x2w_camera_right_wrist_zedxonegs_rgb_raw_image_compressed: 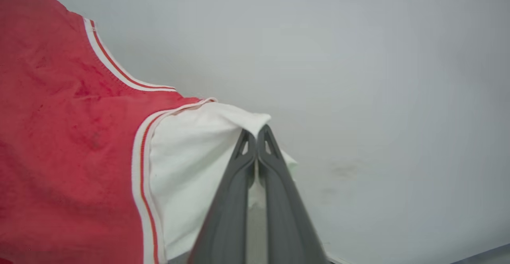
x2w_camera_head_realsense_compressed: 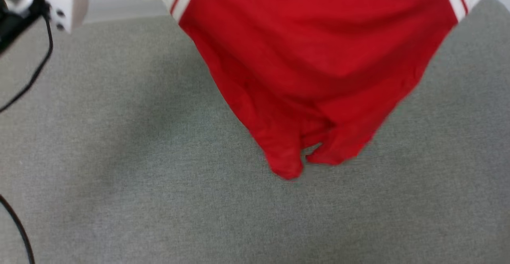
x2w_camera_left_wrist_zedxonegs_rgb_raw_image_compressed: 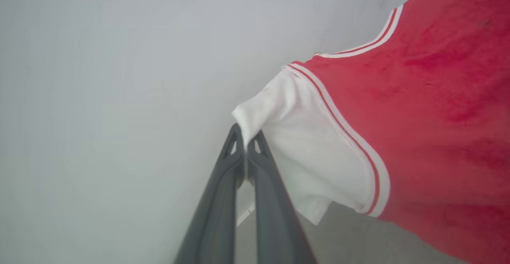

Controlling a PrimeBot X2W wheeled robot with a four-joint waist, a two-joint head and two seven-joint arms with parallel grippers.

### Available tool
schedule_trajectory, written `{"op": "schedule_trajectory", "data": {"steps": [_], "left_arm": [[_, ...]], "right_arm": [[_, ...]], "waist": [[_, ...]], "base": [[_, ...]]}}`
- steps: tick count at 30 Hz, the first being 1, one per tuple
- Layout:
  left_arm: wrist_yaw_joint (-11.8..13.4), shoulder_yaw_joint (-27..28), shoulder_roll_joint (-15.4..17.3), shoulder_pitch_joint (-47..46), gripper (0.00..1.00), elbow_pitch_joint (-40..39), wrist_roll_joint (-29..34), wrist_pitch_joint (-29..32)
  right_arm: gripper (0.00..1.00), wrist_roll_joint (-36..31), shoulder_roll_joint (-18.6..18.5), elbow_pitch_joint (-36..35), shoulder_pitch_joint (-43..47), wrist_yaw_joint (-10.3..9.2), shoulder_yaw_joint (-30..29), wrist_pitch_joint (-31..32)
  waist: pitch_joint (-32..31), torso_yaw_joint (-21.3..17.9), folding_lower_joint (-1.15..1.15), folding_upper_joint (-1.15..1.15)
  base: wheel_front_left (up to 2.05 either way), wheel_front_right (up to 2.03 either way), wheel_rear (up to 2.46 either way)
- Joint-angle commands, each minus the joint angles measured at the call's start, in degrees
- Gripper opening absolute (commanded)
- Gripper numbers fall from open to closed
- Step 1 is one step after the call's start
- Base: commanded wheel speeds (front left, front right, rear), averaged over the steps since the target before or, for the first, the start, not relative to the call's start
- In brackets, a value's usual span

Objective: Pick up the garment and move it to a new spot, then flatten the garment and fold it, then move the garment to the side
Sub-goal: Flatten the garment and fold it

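The garment (x2w_camera_head_realsense_compressed: 318, 68), a red T-shirt with white sleeves and red-and-white striped trim, hangs spread in the air over the grey surface (x2w_camera_head_realsense_compressed: 119, 176); its red lower part droops to a point near the middle of the head view. In the left wrist view my left gripper (x2w_camera_left_wrist_zedxonegs_rgb_raw_image_compressed: 246, 138) is shut on the edge of one white sleeve (x2w_camera_left_wrist_zedxonegs_rgb_raw_image_compressed: 314, 160). The right wrist view has my right gripper (x2w_camera_right_wrist_zedxonegs_rgb_raw_image_compressed: 256, 136) shut on the edge of the other white sleeve (x2w_camera_right_wrist_zedxonegs_rgb_raw_image_compressed: 191, 164). The shirt's letters and numbers are hidden.
A pale arm part with dark fittings (x2w_camera_head_realsense_compressed: 36, 4) and a black cable (x2w_camera_head_realsense_compressed: 40, 64) sit at the head view's upper left. A pale wall (x2w_camera_left_wrist_zedxonegs_rgb_raw_image_compressed: 119, 96) stands behind the shirt. Grey surface spreads left, right and below the hanging cloth.
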Motion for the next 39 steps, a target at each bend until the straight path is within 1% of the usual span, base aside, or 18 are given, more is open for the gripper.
{"op": "schedule_trajectory", "data": {"steps": [1, 3, 8, 10, 15, 16, 19, 23, 25, 28, 30, 35, 39], "left_arm": [[0.9, 1.3, -1.5, -3.0, 0.00, 1.3, 1.2, -1.4], [1.2, 2.2, -2.5, -6.0, 0.00, 3.0, 2.5, -2.5], [0.5, 3.8, -5.6, -13.2, 0.00, 9.0, 5.3, -5.0], [0.8, 4.6, -6.6, -16.0, 0.00, 11.5, 6.5, -6.7], [0.2, 6.4, -8.8, -23.7, 0.00, 18.0, 9.0, -10.6], [0.6, 6.9, -9.1, -25.3, 0.00, 19.3, 9.5, -11.4], [-0.1, 7.3, -10.6, -29.7, 0.00, 22.4, 10.8, -13.4], [-1.0, 8.2, -12.3, -33.8, 0.00, 26.5, 10.9, -15.9], [-0.9, 8.4, -12.5, -34.7, 0.00, 27.3, 11.4, -17.0], [-1.5, 8.0, -13.6, -35.4, 0.00, 29.7, 11.7, -18.8], [-1.7, 7.5, -14.0, -34.5, 0.00, 31.3, 11.9, -19.9], [-2.7, 6.0, -15.1, -29.6, 0.00, 34.6, 10.7, -22.3], [-3.3, 4.2, -15.4, -22.1, 0.00, 36.1, 9.3, -24.7]], "right_arm": [[0.00, -3.0, 1.9, 1.4, -4.0, -0.05, -1.1, 0.2], [0.00, -6.1, 4.1, 3.1, -8.0, -0.05, -2.3, 0.1], [0.00, -12.9, 8.6, 7.8, -17.4, -0.05, -4.3, 0.6], [0.00, -15.3, 10.3, 9.5, -21.2, -0.05, -4.6, 0.5], [0.00, -20.9, 13.2, 13.6, -30.4, -0.05, -5.4, -0.8], [0.00, -21.5, 13.9, 14.5, -32.2, -0.05, -5.8, -1.1], [0.00, -23.4, 15.8, 17.2, -37.1, -0.05, -6.7, -2.1], [0.00, -25.6, 18.4, 20.6, -42.0, -0.05, -7.5, -4.4], [0.00, -25.7, 19.0, 21.5, -42.9, -0.05, -7.4, -4.7], [0.00, -26.4, 20.2, 23.9, -44.3, -0.05, -6.8, -6.3], [0.00, -26.2, 20.9, 25.5, -43.6, -0.05, -5.8, -7.1], [0.00, -25.7, 21.7, 28.5, -38.7, -0.05, -1.5, -9.9], [0.00, -23.5, 22.7, 30.4, -32.7, -0.05, 1.6, -13.3]], "waist": [[3.1, 0.7, 0.00, 0.00], [5.2, 1.0, 0.00, 0.00], [10.3, 1.7, 0.00, 0.00], [12.1, 1.9, 0.00, 0.00], [15.8, 2.4, 0.00, 0.00], [16.4, 2.4, 0.00, 0.00], [17.9, 2.7, 0.00, 0.00], [19.1, 3.1, 0.00, 0.00], [19.4, 3.2, 0.00, 0.00], [19.9, 3.4, 0.00, 0.00], [20.1, 3.5, 0.00, 0.00], [19.2, 3.5, 0.00, 0.00], [16.8, 2.9, 0.00, 0.00]], "base": [[0.00, 0.00, 0.00], [0.00, 0.00, 0.00], [0.00, 0.00, 0.00], [0.00, 0.00, 0.00], [0.00, 0.00, 0.00], [0.00, 0.00, 0.00], [0.00, 0.00, 0.00], [0.00, 0.00, 0.00], [0.00, 0.00, 0.00], [0.00, 0.00, 0.00], [0.00, 0.00, 0.00], [0.00, 0.00, 0.00], [0.00, 0.00, 0.00]]}}
